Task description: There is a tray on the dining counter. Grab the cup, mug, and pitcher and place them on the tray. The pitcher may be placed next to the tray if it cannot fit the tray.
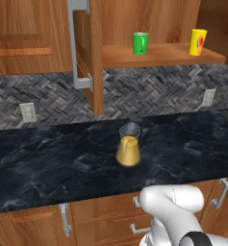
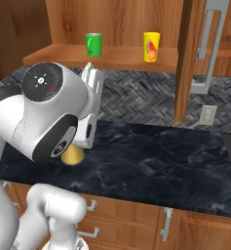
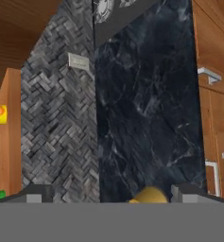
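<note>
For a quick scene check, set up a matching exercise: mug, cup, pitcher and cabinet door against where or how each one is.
Things:
1. mug
2. cup
3. pitcher
4. cabinet door

Places or states:
A. standing on the black counter
B. swung open
C. on the wooden shelf, nearer the door
D. on the shelf, farther from the door

Pairs: 1-C, 2-D, 3-A, 4-B

Green mug (image 1: 140,43), yellow cup (image 1: 197,42) with red-green mark, amber pitcher (image 1: 128,150), black white-veined counter (image 1: 48,158), grey herringbone backsplash (image 1: 149,91)
</note>
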